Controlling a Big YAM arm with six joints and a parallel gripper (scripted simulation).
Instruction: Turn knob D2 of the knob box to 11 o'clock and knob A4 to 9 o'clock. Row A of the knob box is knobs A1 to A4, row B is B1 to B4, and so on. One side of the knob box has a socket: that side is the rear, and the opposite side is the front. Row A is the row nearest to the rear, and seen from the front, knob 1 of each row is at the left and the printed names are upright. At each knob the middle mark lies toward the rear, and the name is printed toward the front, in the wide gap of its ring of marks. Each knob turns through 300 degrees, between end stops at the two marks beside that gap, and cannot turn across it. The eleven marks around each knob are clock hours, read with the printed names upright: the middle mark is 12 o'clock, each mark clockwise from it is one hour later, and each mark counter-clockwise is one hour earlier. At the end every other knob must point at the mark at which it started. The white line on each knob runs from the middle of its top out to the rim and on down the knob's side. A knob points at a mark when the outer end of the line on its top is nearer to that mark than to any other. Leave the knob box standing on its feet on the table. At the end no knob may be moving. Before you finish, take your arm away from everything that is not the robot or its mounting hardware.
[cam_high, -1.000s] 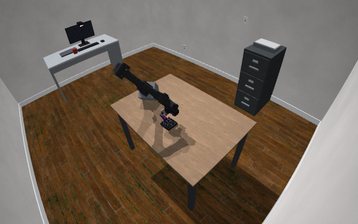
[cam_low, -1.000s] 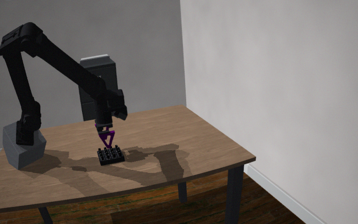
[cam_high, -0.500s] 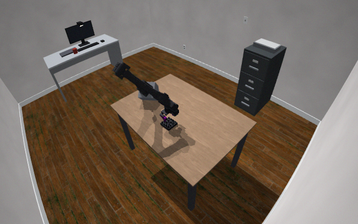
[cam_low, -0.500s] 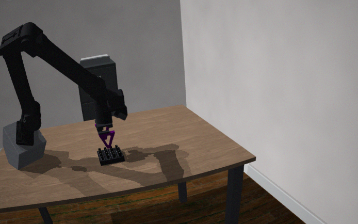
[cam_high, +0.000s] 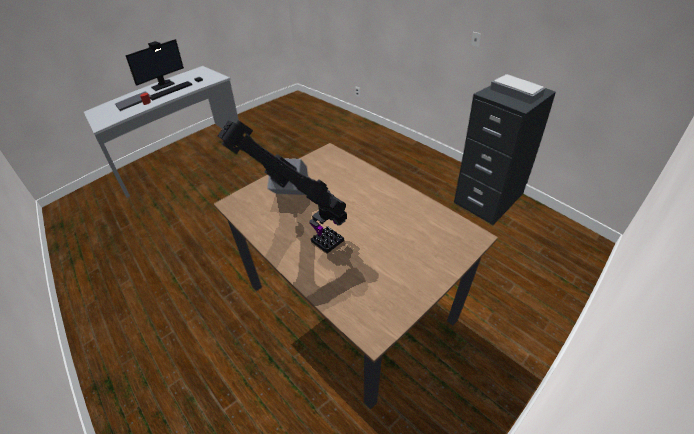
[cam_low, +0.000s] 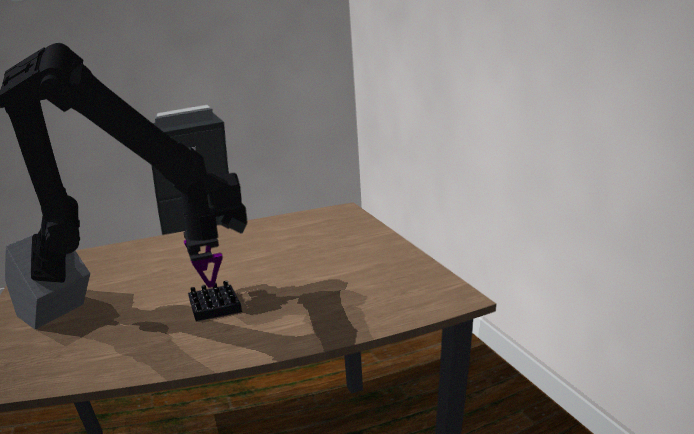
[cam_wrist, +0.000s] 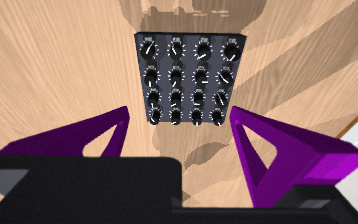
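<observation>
The black knob box (cam_high: 327, 248) (cam_low: 219, 312) (cam_wrist: 189, 62) stands on the table. In the wrist view the printed names lie above their knobs, so the front is at the image top and row A is lowest. Knob D2 (cam_wrist: 204, 49) is in the top row, second from the right; its white line points down-left, roughly 1 to 2 o'clock. Knob A4 (cam_wrist: 155, 115) is at the lower left; its line shows at its lower-left side, exact hour unclear. My gripper (cam_high: 319, 231) (cam_low: 210, 285) (cam_wrist: 179, 111) is open and empty, its purple fingers above the box's rear part. The socket is not visible.
The other knobs stand close around D2 and A4, with lines in various directions. The arm's grey base (cam_high: 288, 177) (cam_low: 40, 296) stands at one table end. The wooden table (cam_high: 409, 230) (cam_low: 399, 286) carries arm shadows. A desk and a filing cabinet stand away from it.
</observation>
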